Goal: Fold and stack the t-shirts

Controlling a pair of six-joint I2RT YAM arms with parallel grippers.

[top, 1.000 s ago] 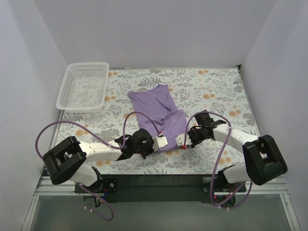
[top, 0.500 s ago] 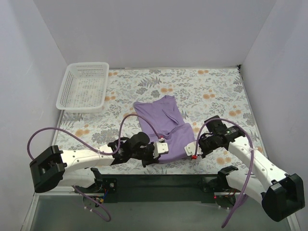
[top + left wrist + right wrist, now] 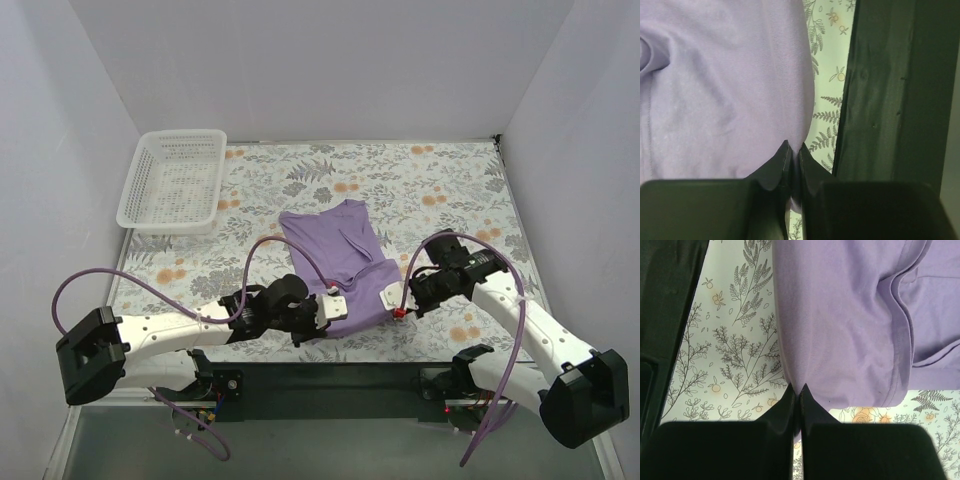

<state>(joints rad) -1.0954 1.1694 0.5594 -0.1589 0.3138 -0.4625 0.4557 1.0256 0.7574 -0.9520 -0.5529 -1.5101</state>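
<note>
A lavender-purple t-shirt [image 3: 345, 255] lies partly folded on the floral cover near the table's front middle. My left gripper [image 3: 338, 303] is shut on its near-left corner; in the left wrist view the fabric [image 3: 725, 90] runs pinched between the two dark fingertips [image 3: 784, 155]. My right gripper [image 3: 397, 305] is shut on the near-right corner, and the right wrist view shows the cloth [image 3: 840, 325] with a smooth folded edge caught at the tips [image 3: 791, 394]. Both hold the near edge close to the table front.
A white plastic basket [image 3: 172, 178] stands at the back left on the floral table cover [image 3: 440, 190]. The black front edge of the table [image 3: 885, 100] lies just beside the left gripper. White walls enclose the left, back and right sides.
Both grippers pulled the t-shirt's near edge toward the table front over the last second, then eased slightly back and inward. The shirt slid nearer with them, and both stayed shut on it.
</note>
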